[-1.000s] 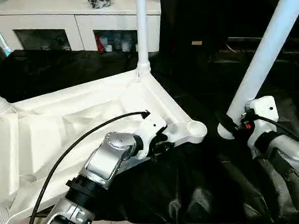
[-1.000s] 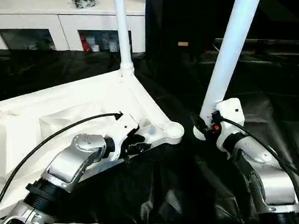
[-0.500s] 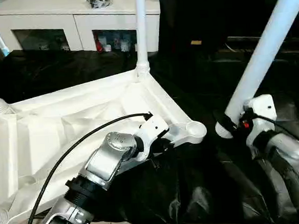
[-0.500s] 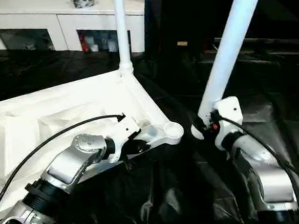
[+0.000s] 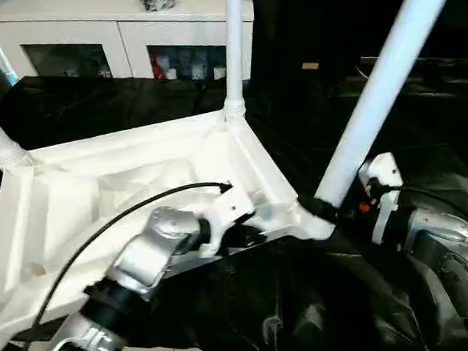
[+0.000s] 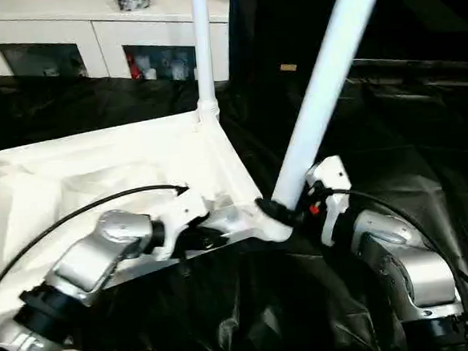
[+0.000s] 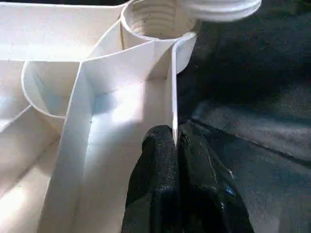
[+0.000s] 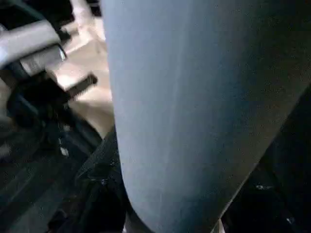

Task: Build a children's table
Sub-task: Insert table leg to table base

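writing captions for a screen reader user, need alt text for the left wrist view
The left end effector, black fingers shut, pinches the thin raised rim of the upturned white table top. Beyond it sits a round threaded corner socket with a leg's ridged end just above it; black cloth lies beside.

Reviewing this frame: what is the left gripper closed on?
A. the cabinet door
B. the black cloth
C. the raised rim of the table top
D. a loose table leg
C: the left gripper pinches the thin raised rim of the table top beside the corner socket.
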`<state>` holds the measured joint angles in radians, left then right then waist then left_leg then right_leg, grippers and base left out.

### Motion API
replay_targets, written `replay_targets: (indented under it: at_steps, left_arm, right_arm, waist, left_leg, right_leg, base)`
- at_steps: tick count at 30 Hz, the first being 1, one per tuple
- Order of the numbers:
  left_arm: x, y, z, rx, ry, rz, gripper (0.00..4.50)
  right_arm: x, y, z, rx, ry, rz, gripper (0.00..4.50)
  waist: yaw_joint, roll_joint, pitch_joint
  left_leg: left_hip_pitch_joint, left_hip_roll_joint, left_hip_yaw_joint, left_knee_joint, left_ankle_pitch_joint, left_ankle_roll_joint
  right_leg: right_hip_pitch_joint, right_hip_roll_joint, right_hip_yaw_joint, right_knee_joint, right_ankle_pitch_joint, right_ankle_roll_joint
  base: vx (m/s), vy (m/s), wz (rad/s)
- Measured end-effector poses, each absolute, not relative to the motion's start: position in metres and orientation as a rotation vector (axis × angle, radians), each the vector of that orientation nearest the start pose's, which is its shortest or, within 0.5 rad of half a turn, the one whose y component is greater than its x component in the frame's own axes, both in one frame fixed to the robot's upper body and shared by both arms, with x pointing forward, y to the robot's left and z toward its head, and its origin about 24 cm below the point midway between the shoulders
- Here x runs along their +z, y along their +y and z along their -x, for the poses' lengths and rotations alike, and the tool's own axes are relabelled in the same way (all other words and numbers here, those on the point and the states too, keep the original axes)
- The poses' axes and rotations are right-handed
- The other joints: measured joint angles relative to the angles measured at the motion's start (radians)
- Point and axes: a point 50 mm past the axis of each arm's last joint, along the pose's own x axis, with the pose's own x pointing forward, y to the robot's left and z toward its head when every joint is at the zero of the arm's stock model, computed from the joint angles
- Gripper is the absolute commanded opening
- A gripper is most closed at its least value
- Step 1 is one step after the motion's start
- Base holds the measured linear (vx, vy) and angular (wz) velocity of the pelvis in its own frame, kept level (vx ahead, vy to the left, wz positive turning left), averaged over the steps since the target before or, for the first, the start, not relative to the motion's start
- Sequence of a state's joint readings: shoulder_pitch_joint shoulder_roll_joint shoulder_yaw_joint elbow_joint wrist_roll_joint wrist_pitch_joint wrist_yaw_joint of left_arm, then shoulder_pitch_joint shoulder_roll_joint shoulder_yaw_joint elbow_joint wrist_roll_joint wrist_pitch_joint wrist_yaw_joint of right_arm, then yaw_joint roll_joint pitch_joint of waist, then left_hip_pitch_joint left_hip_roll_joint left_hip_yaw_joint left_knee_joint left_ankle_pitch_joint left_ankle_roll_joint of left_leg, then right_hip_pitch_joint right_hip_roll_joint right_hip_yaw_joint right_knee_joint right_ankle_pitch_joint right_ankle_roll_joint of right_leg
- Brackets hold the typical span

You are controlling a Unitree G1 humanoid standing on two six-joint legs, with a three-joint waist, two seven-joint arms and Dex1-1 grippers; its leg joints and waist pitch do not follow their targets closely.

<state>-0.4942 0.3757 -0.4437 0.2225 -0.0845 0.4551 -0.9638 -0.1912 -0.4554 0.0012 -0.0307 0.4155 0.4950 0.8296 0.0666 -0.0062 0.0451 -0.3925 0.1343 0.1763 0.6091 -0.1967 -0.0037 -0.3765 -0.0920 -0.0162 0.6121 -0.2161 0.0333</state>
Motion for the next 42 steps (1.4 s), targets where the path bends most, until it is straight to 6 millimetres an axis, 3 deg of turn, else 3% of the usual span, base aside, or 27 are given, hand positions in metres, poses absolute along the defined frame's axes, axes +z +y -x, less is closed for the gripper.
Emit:
replay_targets:
  at_steps: [11, 23, 30, 42]
  left_arm:
    - [0.054, 0.113, -0.287, -1.315, 0.528, -0.359, 0.0]
    - [0.053, 0.111, -0.288, -1.317, 0.529, -0.35, 0.0]
    - [0.053, 0.109, -0.287, -1.324, 0.527, -0.348, 0.0]
    - [0.052, 0.108, -0.288, -1.32, 0.529, -0.348, 0.0]
  right_arm:
    - [0.073, -0.184, -0.281, 0.879, 0.295, -0.046, 1.91]
    - [0.072, -0.166, -0.279, 1.036, 0.32, -0.038, 1.91]
    - [0.069, -0.163, -0.289, 1.014, 0.31, -0.009, 1.91]
    - [0.065, -0.163, -0.293, 1.015, 0.308, -0.024, 1.91]
  waist:
    - [-0.002, 0.0, 0.001]
    - [0.006, -0.003, 0.001]
    - [0.017, -0.003, 0.001]
    - [0.019, -0.004, 0.0]
  left_leg:
    - [-0.001, 0.001, 0.002, -0.003, 0.002, -0.002]
    - [0.0, 0.002, 0.004, -0.003, 0.002, -0.002]
    - [0.0, 0.003, 0.006, -0.003, 0.002, -0.002]
    - [0.002, 0.005, 0.011, -0.003, 0.003, -0.001]
  right_leg:
    - [-0.003, 0.0, 0.0, 0.001, 0.001, -0.002]
    - [-0.003, 0.0, 0.0, 0.001, 0.001, -0.002]
    - [-0.003, 0.0, 0.001, 0.001, 0.001, -0.002]
    - [-0.004, 0.0, 0.001, 0.001, 0.001, -0.002]
  base:
    - [0.0, 0.0, 0.0]
    - [0.0, 0.0, 0.0]
    - [0.0, 0.0, 0.0]
    - [0.0, 0.0, 0.0]
